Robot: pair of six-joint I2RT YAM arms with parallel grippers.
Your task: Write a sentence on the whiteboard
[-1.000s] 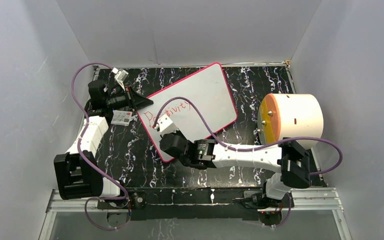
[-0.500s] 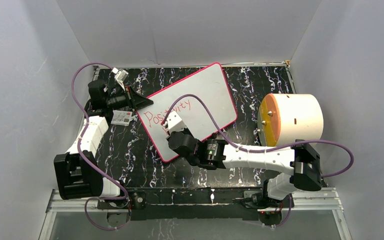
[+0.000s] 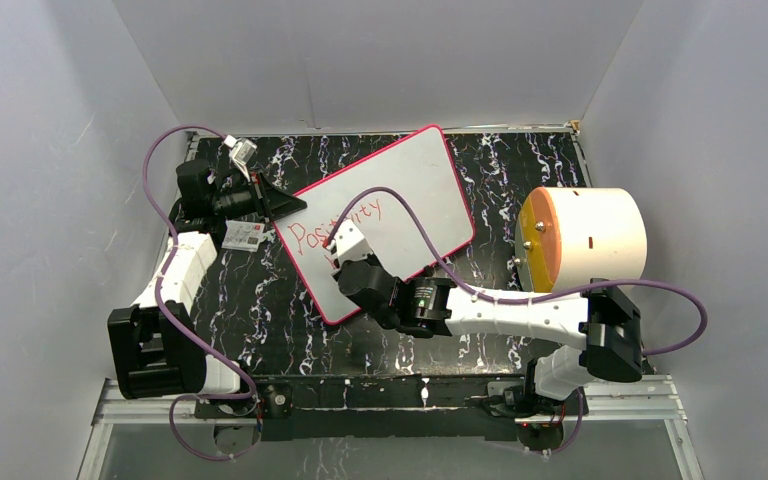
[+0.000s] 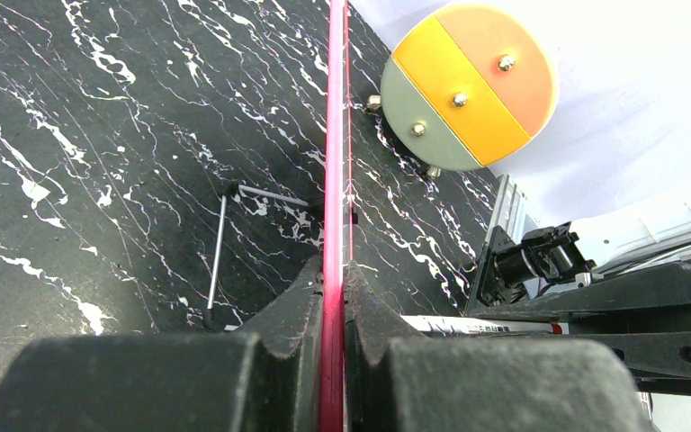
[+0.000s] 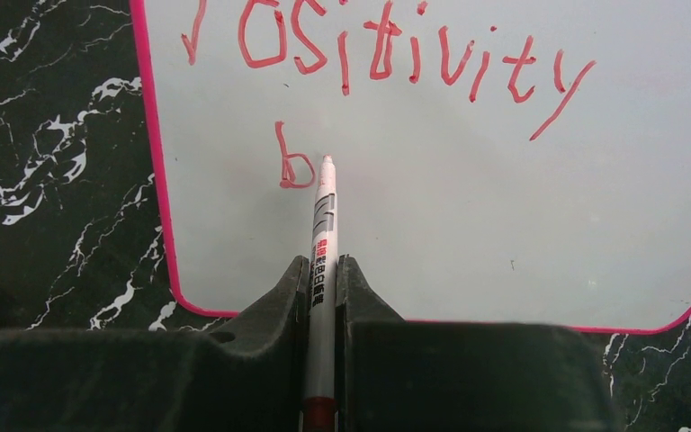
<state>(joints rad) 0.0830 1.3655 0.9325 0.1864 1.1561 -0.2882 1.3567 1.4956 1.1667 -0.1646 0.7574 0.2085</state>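
The whiteboard (image 3: 410, 185) lies slanted on the black marbled table, white with a thin pink-red frame. My left gripper (image 3: 290, 203) is shut on its left frame edge (image 4: 334, 135), which runs up between the jaws of the left gripper (image 4: 334, 279). Red script reading "Positivity" (image 5: 387, 49) is the written part of the sentence (image 3: 338, 222), and a single "b" (image 5: 292, 164) starts a second line. My right gripper (image 5: 322, 270) is shut on a grey marker (image 5: 324, 225). The marker's tip rests on the board just right of the "b".
A big white cylinder (image 3: 585, 240) with an orange, yellow and grey end face (image 4: 468, 85) lies right of the board. A small printed card (image 3: 245, 235) sits near the left wrist. The board's stand of thin metal rods is behind it. Grey walls enclose the table.
Over the last second my right gripper slid a little right and back along the board, uncovering more of "Positivity". It has moved only slightly over the last half second. The left arm stayed put.
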